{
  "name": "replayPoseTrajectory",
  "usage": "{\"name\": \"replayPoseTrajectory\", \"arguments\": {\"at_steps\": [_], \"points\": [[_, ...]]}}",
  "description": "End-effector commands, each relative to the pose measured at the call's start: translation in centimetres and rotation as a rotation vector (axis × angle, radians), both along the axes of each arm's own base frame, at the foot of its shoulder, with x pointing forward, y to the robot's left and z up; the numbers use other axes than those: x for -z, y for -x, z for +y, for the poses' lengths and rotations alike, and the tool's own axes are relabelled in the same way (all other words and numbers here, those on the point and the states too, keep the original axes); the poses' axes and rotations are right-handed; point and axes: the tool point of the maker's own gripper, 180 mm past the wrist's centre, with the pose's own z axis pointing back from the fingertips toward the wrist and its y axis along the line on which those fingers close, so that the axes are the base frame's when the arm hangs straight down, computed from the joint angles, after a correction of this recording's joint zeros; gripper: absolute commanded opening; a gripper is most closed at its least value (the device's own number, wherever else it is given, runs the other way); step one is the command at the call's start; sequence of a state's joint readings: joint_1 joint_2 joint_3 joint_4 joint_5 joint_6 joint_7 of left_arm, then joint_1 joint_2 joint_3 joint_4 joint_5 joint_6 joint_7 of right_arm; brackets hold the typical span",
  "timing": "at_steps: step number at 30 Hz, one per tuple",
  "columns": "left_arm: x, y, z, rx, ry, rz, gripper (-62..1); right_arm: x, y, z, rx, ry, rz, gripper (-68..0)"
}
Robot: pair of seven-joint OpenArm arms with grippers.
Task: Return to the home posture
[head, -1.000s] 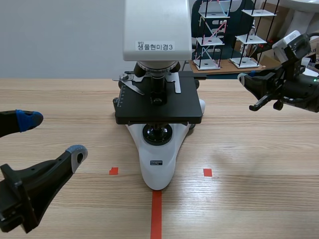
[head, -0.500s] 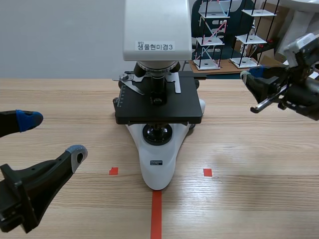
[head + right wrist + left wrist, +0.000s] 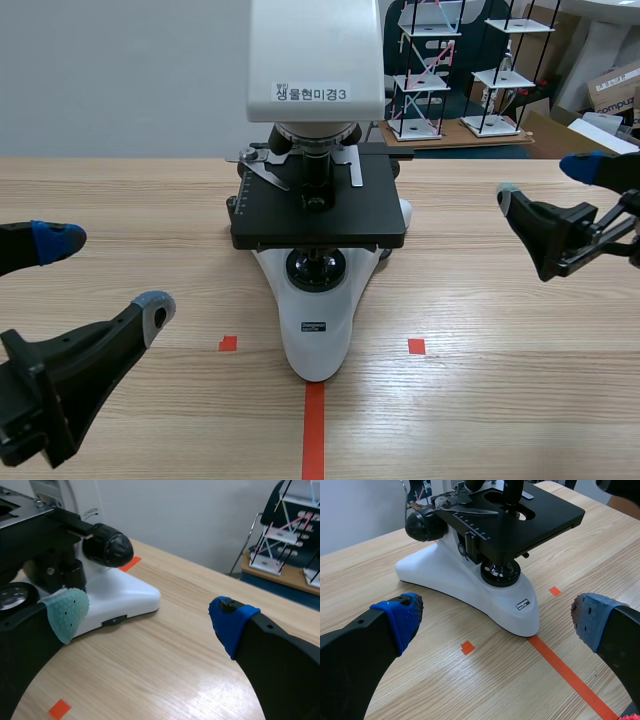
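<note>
A white and black microscope (image 3: 318, 322) stands in the middle of the table, its black stage (image 3: 320, 210) level. My left gripper (image 3: 105, 272) is low at the near left, open and holding nothing. In the left wrist view the left gripper (image 3: 496, 616) spans wide, with the microscope's white base (image 3: 470, 596) just ahead. My right gripper (image 3: 545, 182) hovers to the right of the microscope, open and holding nothing. In the right wrist view the right gripper (image 3: 150, 616) has its fingers wide apart, the microscope's base (image 3: 120, 596) and focus knob (image 3: 107, 545) ahead beside its green pad.
Orange-red tape marks (image 3: 313, 430) lie on the wooden table in front of the microscope. Behind the table at the far right stand black wire racks with white shelves (image 3: 500, 70) and a cardboard box (image 3: 615, 85).
The right gripper went from shut to open. Its arm drew back from beside the microscope, moving right and nearer. The left arm stayed still.
</note>
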State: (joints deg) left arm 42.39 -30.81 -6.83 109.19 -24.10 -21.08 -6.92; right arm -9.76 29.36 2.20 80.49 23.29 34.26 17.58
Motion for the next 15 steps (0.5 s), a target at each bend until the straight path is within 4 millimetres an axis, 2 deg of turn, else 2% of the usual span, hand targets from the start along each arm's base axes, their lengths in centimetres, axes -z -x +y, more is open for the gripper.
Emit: {"name": "replayPoseTrajectory", "arguments": {"at_steps": [1, 7, 10, 15], "points": [[-0.9, 0.0, -0.3, 0.003, 0.023, -0.021, 1.4, -1.5, 0.2, 0.2, -0.001, -0.022, -0.027, -14.1], [-0.9, 0.0, -0.3, 0.003, 0.023, -0.021, 1.4, -3.2, 3.1, 2.4, -0.011, -0.013, 0.012, -7.8], [-0.9, 0.0, -0.3, 0.003, 0.023, -0.021, 1.4, -3.1, 4.8, 3.9, -0.04, -0.012, 0.057, -6.4], [-0.9, 0.0, -0.3, 0.003, 0.023, -0.021, 1.4, -2.4, 7.4, 5.1, -0.034, -0.047, 0.116, -6.4]]}}
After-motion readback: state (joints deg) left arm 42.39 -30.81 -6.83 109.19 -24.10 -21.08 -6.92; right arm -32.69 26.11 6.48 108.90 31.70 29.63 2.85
